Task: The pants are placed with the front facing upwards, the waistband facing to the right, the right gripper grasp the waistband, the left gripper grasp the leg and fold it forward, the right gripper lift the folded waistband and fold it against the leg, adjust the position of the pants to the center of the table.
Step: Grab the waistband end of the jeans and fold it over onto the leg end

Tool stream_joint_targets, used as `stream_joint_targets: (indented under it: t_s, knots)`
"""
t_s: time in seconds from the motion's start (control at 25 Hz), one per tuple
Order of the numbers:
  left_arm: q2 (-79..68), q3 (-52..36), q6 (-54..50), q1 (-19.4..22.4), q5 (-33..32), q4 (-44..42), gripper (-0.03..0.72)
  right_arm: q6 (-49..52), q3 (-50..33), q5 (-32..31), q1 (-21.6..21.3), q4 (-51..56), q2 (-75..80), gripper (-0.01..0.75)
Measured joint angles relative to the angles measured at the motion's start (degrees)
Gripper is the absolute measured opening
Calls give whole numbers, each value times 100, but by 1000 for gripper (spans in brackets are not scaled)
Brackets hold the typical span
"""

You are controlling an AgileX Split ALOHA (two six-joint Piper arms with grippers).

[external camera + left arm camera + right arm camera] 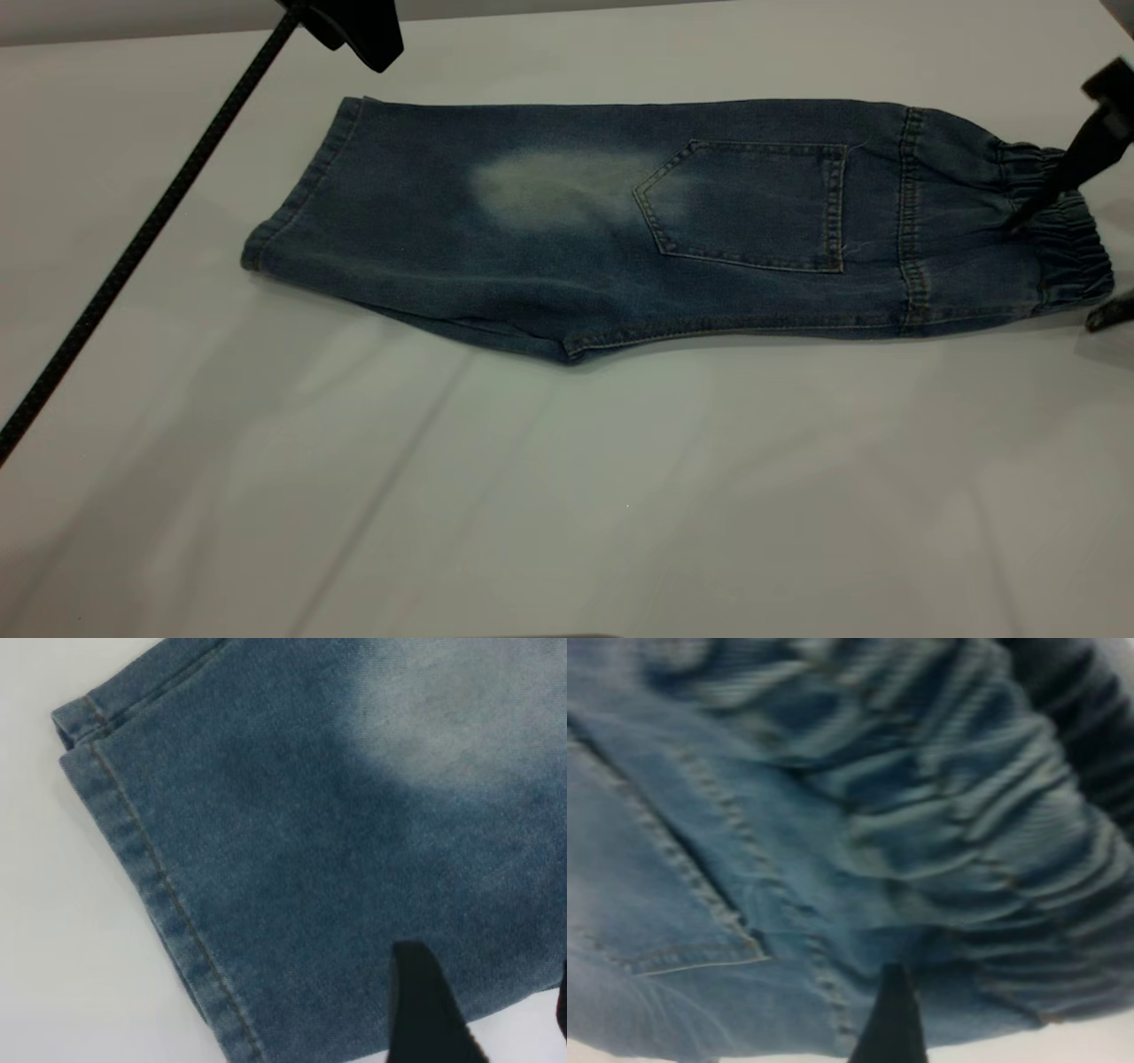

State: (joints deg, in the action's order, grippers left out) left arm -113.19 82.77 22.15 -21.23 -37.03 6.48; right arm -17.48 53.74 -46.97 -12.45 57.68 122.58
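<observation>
Denim pants (673, 221) folded; right hand (1076, 239) straddling waistband (1059, 230), spread; left hand (359, 31) raised, grip unclear.

blue denim pants (673, 221) folded flat; waistband (1059, 230) rightward

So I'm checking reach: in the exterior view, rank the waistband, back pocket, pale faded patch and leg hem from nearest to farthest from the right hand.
From the right hand:
1. waistband, under it at the pants' right end
2. back pocket, right of middle
3. pale faded patch, middle
4. leg hem, far left end
</observation>
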Motion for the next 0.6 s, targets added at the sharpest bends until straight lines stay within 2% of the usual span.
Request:
stream_joint_targets:
  t_s: [0.16,0.4,0.6]
  knots:
    - [0,0,0,0,22,0,323,-60,0,-31,0,121,131,585]
    - [0,0,0,0,22,0,323,-179,0,330,0,298,132,584]
    - [0,0,0,0,4,0,323,-1041,0,490,0,759,132,551]
